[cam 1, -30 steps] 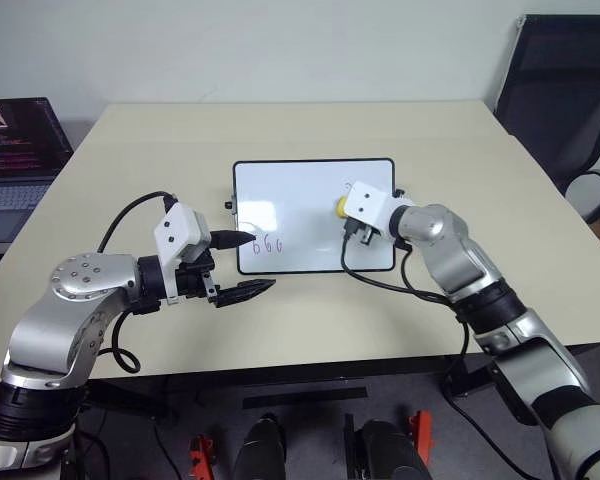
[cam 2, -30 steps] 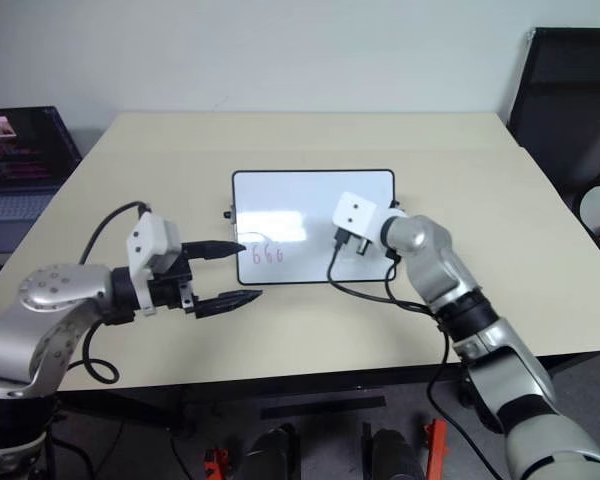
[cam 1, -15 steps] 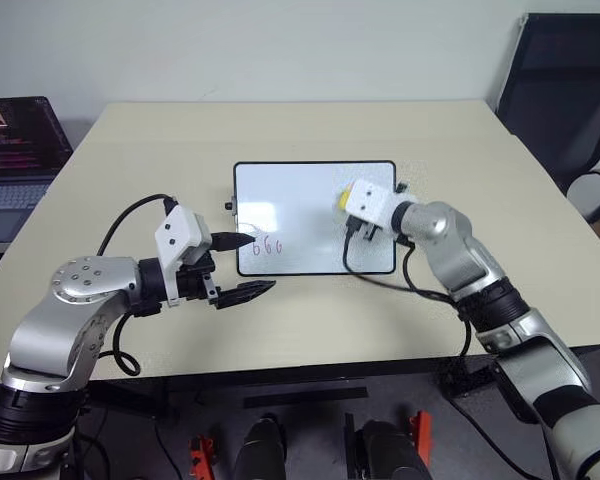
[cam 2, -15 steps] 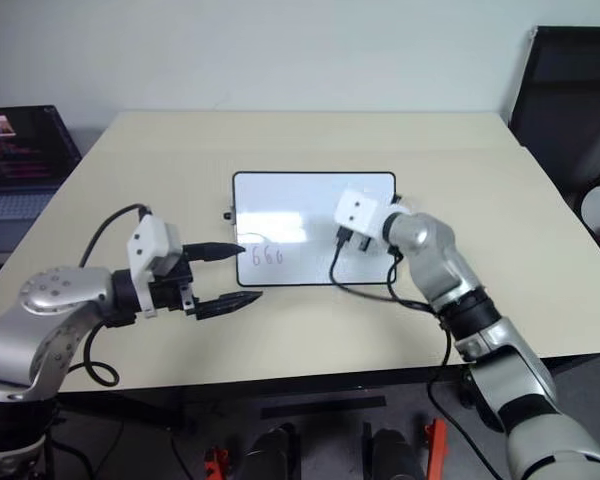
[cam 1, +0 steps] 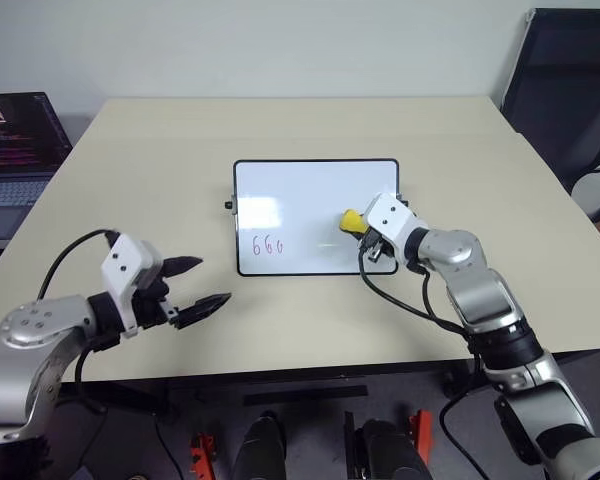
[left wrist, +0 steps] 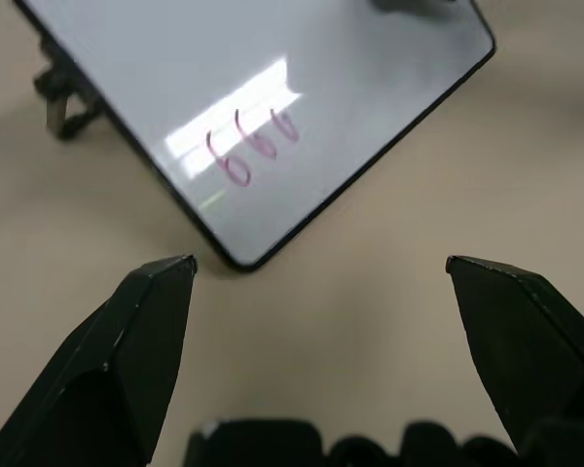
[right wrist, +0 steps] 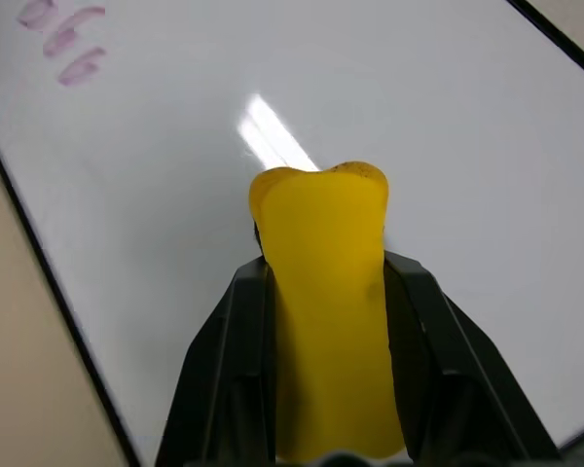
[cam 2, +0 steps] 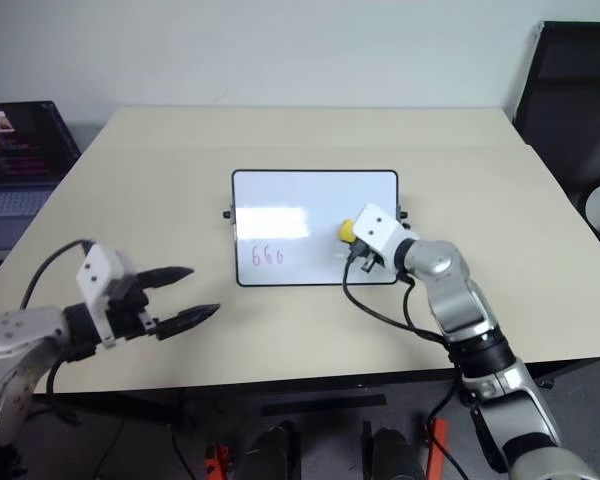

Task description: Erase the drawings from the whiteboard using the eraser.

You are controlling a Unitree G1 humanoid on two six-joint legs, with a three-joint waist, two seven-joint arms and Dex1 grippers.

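The remaining drawings (cam 1: 268,245), a small pink "666", are seen low on the left part of the whiteboard (cam 1: 315,190), which lies flat at the middle of the counter (cam 1: 280,130) with its long axis running left to right. The eraser (cam 1: 352,220) is held over the right part of the board, so the marks lie to its left along that long axis, well apart from it, with bare white board between. The right tool (cam 1: 360,228) is clamped tight on the yellow eraser, whose sides are pinched between the two black fingers (right wrist: 224,370); whether its underside touches the surface cannot be told. The left tool (cam 1: 202,287) is spread wide with nothing in it, above the counter off the board's lower left corner. It is nearer the marks, but a leftward sweep by the right arm is judged to be called for.
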